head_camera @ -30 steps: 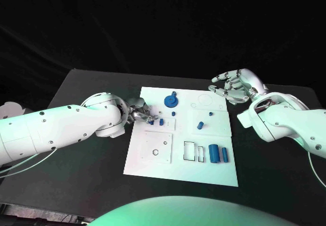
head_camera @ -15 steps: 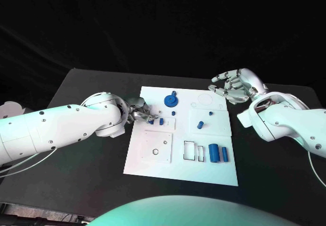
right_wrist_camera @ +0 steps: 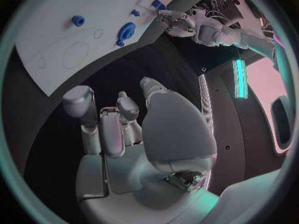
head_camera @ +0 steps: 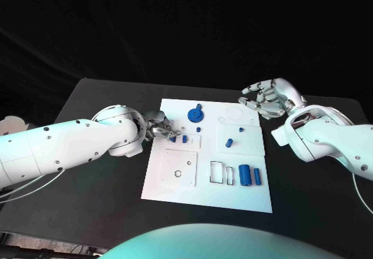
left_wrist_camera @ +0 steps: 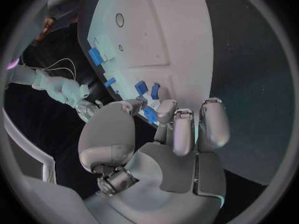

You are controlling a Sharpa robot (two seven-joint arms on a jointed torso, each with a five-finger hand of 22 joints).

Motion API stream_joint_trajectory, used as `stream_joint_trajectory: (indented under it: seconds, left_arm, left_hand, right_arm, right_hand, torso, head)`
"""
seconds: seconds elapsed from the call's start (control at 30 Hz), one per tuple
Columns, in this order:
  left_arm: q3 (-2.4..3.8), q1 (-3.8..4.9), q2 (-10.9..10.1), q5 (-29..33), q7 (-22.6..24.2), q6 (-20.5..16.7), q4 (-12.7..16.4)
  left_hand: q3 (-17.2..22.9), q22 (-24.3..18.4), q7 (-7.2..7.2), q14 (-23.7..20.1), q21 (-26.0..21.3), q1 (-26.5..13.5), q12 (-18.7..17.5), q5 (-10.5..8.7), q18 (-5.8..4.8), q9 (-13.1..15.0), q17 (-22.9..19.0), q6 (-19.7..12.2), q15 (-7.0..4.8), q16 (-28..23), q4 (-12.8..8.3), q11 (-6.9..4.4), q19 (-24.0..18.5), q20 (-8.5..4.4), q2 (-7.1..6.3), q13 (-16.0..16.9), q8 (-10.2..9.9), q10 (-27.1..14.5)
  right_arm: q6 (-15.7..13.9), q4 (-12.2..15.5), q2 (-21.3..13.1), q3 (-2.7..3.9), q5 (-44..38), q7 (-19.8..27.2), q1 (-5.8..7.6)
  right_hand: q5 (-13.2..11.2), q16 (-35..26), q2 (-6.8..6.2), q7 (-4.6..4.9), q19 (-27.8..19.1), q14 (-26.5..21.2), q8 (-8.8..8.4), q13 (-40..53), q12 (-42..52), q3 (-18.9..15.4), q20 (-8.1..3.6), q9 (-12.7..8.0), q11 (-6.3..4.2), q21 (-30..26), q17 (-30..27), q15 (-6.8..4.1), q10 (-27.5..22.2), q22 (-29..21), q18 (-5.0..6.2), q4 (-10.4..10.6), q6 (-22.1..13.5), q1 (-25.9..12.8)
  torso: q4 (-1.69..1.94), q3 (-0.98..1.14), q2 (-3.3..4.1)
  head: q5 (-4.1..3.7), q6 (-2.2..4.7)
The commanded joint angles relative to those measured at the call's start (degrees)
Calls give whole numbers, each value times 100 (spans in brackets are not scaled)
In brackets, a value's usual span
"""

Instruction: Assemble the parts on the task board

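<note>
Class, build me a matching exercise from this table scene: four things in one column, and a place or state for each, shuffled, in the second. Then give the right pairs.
Things:
1. left hand
2. right hand
3. round blue part
4. two blue cylinders

Places or states:
A. lying side by side, board's near right
B. open, above the board's far right corner
C. at small blue parts, board's left edge
D. far middle of the task board

Pairs: 1-C, 2-B, 3-D, 4-A

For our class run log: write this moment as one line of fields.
left hand: part open, above small blue parts at task board left edge | right hand: open, raised beyond board's far right corner | blue disc: on board
</note>
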Motion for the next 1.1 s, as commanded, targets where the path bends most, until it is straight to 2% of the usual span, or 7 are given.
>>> stream_joint_trajectory:
  seconds: [0.03, 0.67, 1.1]
  left_arm:
    - [5, 0, 7, 33, -2, 20, 19]
    - [10, 0, 0, 32, 8, 7, 58]
    - [67, 0, -44, 29, 8, -4, 108]
  left_hand:
    - [15, 6, -1, 496, -24, -8, 0, 31, -83, 9, 1176, 35, -29, 14, -7, -14, 24, -4, 63, 3, 36, 24]
    - [86, 9, -7, 496, -24, 48, 3, 44, -84, 28, 1177, 27, -34, 14, -18, -20, 26, -10, 111, 10, 48, 28]
    - [109, 6, -10, 496, -25, 72, 2, 46, -83, 36, 1176, 29, -36, 14, -22, -23, 25, -11, 115, 8, 56, 27]
  right_arm:
    - [71, 1, -2, 1, -66, 5, -4]
    - [72, 1, -4, 1, -68, -3, -4]
    - [73, 0, -5, 1, -69, -7, -4]
  right_hand:
    - [31, -23, -12, -19, 44, 153, 31, 3, 0, -17, -8, 6, 0, -7, 7, -44, -25, 6, 78, -15, 13, -59]
    - [31, -23, -12, -19, 44, 153, 31, 3, 0, -17, -8, 6, 0, -7, 7, -44, -25, 6, 78, -15, 13, -59]
    - [31, -23, -12, -19, 44, 153, 31, 3, 0, -17, -8, 6, 0, -7, 7, -44, -25, 6, 78, -15, 13, -59]
  torso:
    - [-7, 3, 0]
    - [-3, 0, -1]
    - [-3, -3, 1]
  head:
    - [2, 4]
    - [-2, 0]
    - [0, 0]
